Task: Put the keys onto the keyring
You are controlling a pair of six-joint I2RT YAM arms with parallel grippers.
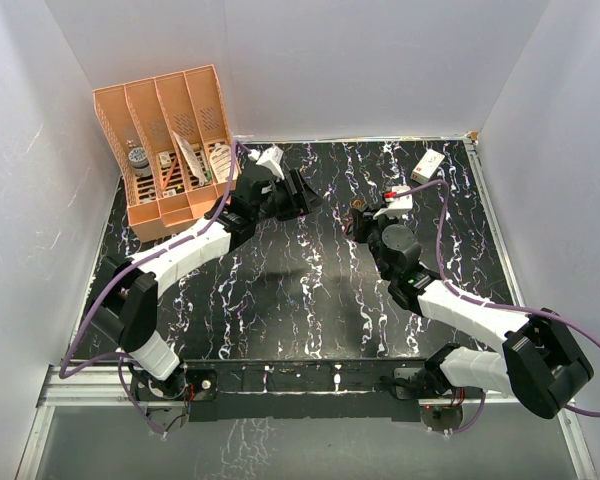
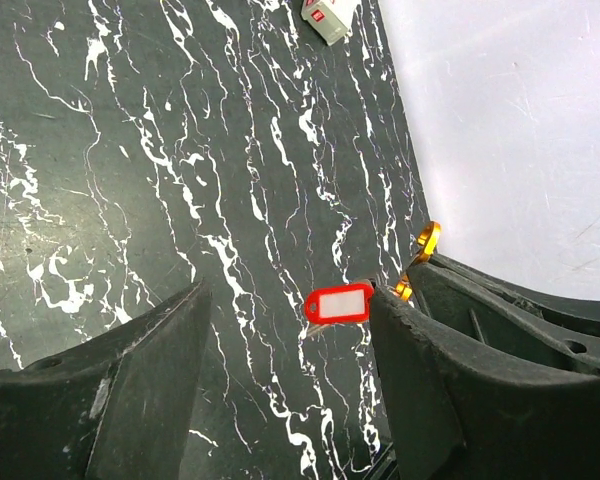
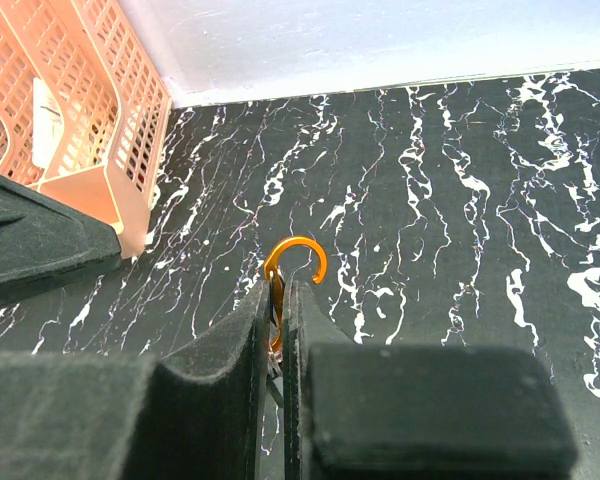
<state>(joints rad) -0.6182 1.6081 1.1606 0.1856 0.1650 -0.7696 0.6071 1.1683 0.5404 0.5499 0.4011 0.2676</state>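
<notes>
My right gripper [image 3: 283, 292] is shut on the keyring [image 3: 298, 252], a gold-orange wire hook whose open curl sticks out above the fingertips. In the top view that gripper [image 1: 361, 216] is at mid-table with the keyring [image 1: 356, 203] at its tip. My left gripper [image 1: 305, 195] is open and empty, facing it from the left. In the left wrist view the red-headed key [image 2: 338, 304], with a white label, lies ahead between the open fingers [image 2: 150, 380]. Gold parts of the keyring [image 2: 429, 241] show past the right finger. I cannot see the silvery-white key.
A white box with a red mark [image 1: 428, 163] lies at the back right and also shows in the left wrist view [image 2: 328, 14]. An orange slotted file rack [image 1: 170, 140] with small items stands at the back left, seen too in the right wrist view [image 3: 75, 120]. White walls enclose the table.
</notes>
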